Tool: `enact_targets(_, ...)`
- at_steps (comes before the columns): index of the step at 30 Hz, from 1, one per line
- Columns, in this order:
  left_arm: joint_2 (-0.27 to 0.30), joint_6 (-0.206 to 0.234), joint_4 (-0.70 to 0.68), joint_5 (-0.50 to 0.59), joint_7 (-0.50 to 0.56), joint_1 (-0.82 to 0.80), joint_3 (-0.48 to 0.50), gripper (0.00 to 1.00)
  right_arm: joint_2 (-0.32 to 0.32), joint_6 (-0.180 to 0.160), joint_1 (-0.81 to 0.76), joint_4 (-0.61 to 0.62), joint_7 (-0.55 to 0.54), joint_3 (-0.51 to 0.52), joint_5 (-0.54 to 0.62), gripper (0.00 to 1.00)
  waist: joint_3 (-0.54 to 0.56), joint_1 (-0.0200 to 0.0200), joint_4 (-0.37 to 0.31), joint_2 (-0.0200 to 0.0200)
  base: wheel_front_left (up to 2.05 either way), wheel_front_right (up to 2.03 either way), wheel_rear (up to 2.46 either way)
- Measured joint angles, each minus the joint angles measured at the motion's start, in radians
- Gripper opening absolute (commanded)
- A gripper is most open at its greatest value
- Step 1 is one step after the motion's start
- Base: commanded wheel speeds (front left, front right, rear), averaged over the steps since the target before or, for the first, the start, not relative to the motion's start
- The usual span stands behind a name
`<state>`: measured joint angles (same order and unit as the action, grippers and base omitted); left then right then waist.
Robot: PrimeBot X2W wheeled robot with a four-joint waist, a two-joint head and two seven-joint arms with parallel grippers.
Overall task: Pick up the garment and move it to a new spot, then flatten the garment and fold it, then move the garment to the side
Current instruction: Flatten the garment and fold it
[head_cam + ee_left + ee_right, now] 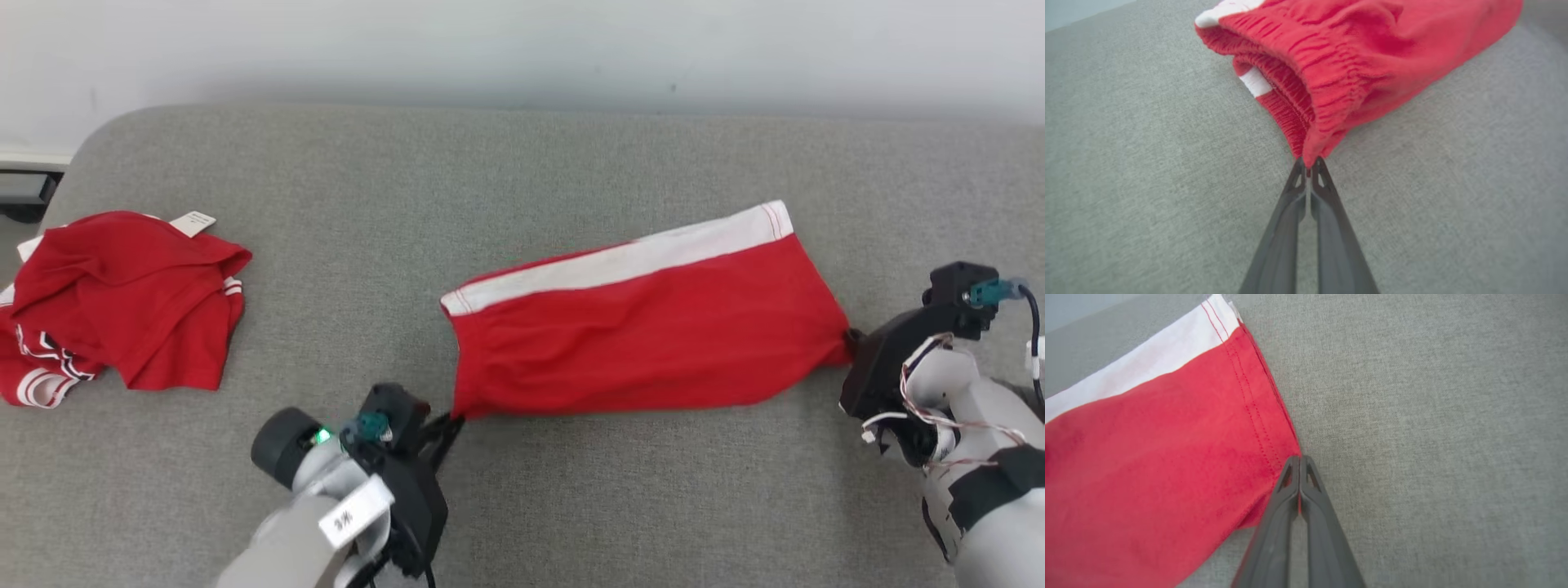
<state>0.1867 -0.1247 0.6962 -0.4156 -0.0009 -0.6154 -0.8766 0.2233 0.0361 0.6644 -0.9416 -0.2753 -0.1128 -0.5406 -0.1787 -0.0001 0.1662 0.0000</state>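
Red shorts [645, 318] with a white stripe [620, 257] along the far edge lie stretched flat on a gray sofa cushion [522, 180], just right of the middle of the head view. They run from about 7 o'clock up toward 3 o'clock.

The left gripper [451, 423], at 7 o'clock, is clenched on the near corner of the gathered elastic waistband [1306, 81]. Its wrist view shows a small fold of red cloth pinched between the tips. The right gripper [851, 335], at 3 o'clock, is clamped on the near corner of the stitched leg hem [1249, 396], with a sliver of red showing between its closed fingers.

The two grips sit at opposite ends of the near edge. That looks deliberate: pulling the ends apart draws the cloth taut, so it lies smooth and ready for folding. The near edge looks taut, while the waistband end is bunched and part open.

A heap of red clothes [122, 302] with white trim sits well apart at 9 o'clock, near the cushion's left end. A pale wall [522, 49] runs across 12 o'clock.
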Motion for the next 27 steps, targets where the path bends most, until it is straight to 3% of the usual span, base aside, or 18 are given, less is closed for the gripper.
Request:
enact_targets(6,0.061,0.000,-0.088,-0.053,-0.010,0.067,-0.103,0.00,-0.013,0.023,-0.085,0.045,0.002,0.007,-0.027,0.00,0.036,0.0000,0.003,0.0000,0.00,0.00,0.00)
enact_targets(15,0.139,0.000,-0.226,-0.172,-0.010,0.133,-0.176,0.00,-0.031,0.052,-0.238,0.171,-0.002,0.018,-0.077,0.00,0.094,0.0000,-0.008,0.0000,0.00,0.00,0.00)
enact_targets(22,0.233,0.000,-0.284,-0.250,0.006,0.192,-0.183,0.00,-0.024,0.052,-0.378,0.325,-0.011,0.026,-0.085,0.00,0.147,-0.0001,-0.029,-0.0001,0.00,0.00,0.00)
enact_targets(27,0.264,0.000,-0.332,-0.301,0.030,0.225,-0.206,0.00,-0.016,0.039,-0.494,0.450,-0.025,0.042,-0.103,0.00,0.177,0.0000,-0.051,-0.0001,0.00,0.00,0.00)
